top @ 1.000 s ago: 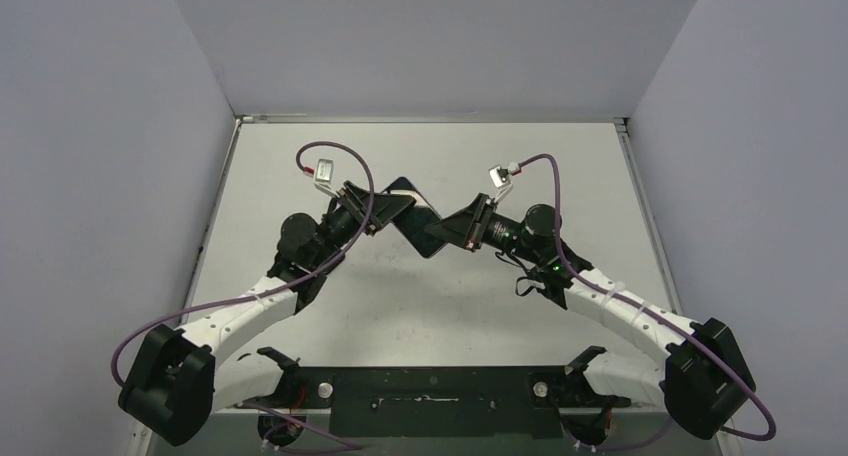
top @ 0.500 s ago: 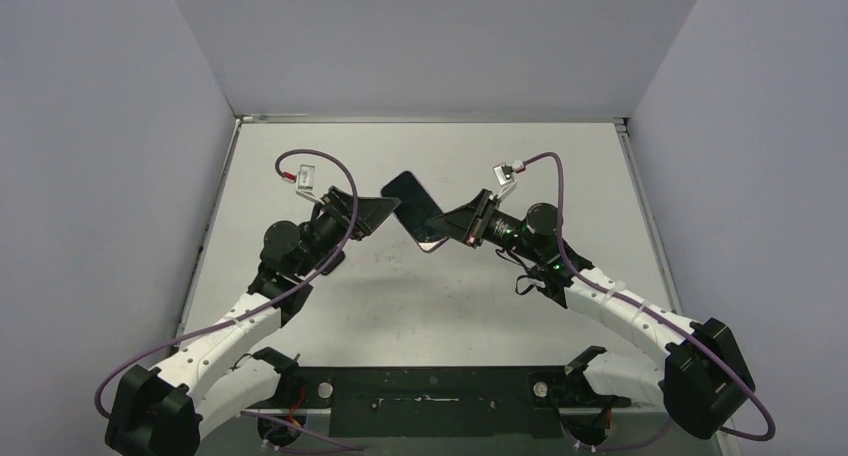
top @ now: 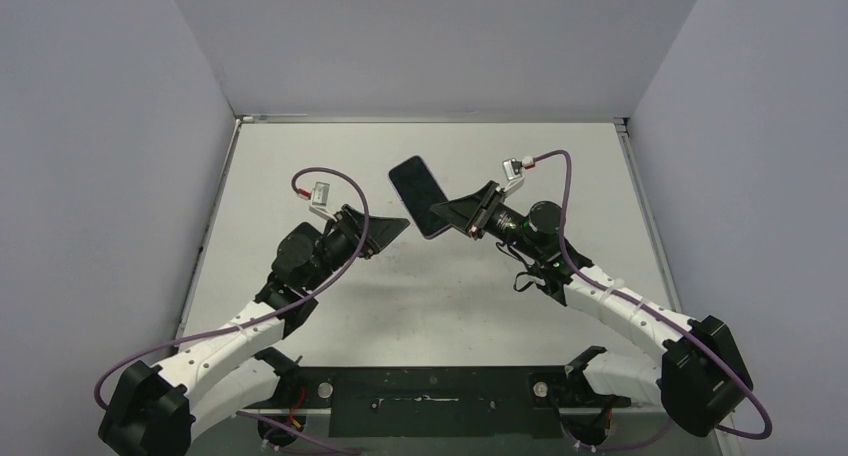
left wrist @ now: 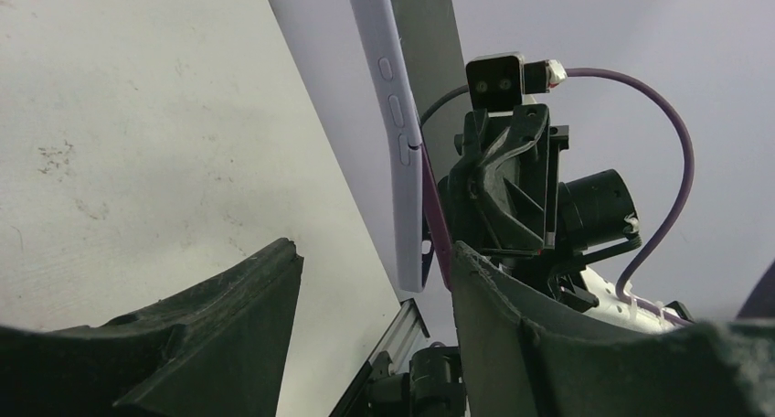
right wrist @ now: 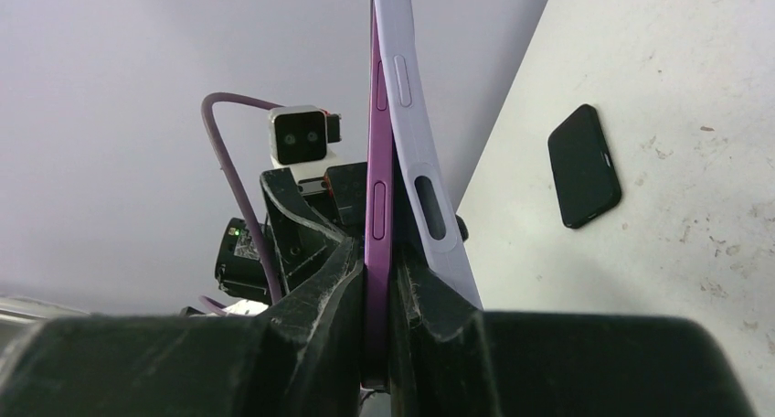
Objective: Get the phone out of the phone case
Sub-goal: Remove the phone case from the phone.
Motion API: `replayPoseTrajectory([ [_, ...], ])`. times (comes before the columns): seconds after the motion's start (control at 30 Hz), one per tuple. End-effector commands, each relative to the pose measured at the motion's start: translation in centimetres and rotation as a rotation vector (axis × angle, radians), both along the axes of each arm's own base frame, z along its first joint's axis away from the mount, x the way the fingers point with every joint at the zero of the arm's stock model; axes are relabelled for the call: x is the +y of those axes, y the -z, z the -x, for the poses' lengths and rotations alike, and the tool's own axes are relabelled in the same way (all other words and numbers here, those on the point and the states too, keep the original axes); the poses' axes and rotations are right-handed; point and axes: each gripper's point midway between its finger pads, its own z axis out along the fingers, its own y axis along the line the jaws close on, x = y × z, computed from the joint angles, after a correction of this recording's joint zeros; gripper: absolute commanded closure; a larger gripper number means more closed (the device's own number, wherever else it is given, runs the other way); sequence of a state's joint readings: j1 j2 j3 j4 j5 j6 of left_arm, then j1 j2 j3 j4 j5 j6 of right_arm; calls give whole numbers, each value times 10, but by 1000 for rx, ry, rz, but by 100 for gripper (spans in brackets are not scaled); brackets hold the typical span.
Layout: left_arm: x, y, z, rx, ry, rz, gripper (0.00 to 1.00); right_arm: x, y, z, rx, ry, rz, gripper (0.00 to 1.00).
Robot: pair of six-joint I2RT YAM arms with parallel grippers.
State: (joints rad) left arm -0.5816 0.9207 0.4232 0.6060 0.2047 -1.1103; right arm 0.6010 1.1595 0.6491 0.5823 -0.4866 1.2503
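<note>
Right claw [right wrist: 376, 252] clamped on the dark purple phone [right wrist: 376, 115] — pale lilac soft case [right wrist: 416, 133] splayed off it just beyond that claw, not yet free — left claw [left wrist: 375, 252] wide, empty

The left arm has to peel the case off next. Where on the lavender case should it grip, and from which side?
Probably the lavender case at its loose end beside the right gripper, where its lip stands off the purple phone. Bring the open left gripper in edge-on from its own side, one finger in that gap; farther up it hugs the phone.
</note>
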Motion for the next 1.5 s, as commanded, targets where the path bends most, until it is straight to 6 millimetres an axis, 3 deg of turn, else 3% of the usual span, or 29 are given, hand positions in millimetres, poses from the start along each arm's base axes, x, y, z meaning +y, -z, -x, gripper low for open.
replayPoseTrajectory([
  [0.0,-7,-16,1,-64,8,32,43,-6,-73,-2,-179,24,-154,100],
  [0.13,-16,-11,1,-51,25,27,47,-6,-75,-1,-182,22,-157,100],
  [0.6,-43,-27,8,-120,96,80,49,-8,-69,2,-177,24,-151,100],
  [0.83,-37,-34,-8,-114,10,113,64,-6,-57,8,-160,1,-125,100],
  [1.1,-38,-39,-27,-100,-51,144,100,-13,-35,16,-130,10,-66,100],
  [1.47,-28,-43,-60,-58,-216,157,100,-18,-5,32,-82,-31,43,100],
])
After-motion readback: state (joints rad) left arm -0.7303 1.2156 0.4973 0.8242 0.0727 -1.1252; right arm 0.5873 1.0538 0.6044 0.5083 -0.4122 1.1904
